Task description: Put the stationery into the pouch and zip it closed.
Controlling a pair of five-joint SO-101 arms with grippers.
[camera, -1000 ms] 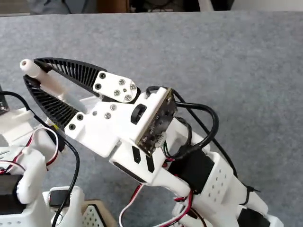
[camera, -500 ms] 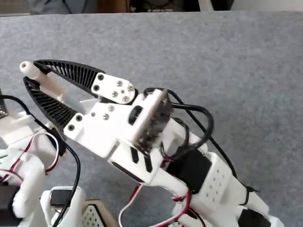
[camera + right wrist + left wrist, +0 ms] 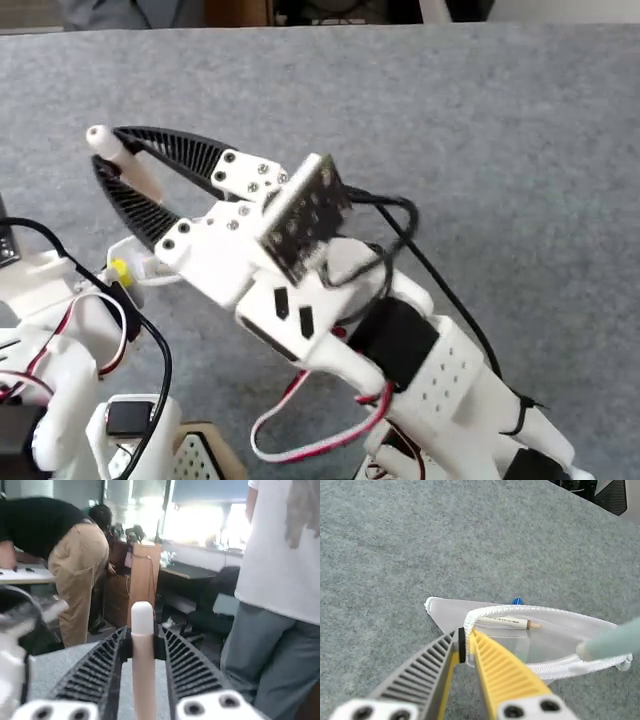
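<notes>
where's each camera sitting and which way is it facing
High view: fixed overhead, looking down at the grey table; right tool holds a white pen.
Left wrist view: faces down; left tool pinches the pouch.
Right wrist view: faces out at the room past its tool.
High and right wrist share the white pen.

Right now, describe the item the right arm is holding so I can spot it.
Over the grey table, find the white arm with black ribbed fingers. Clamped between them is a pale cream stick with a rounded tip, unlike the thin pencil inside the pouch.
</notes>
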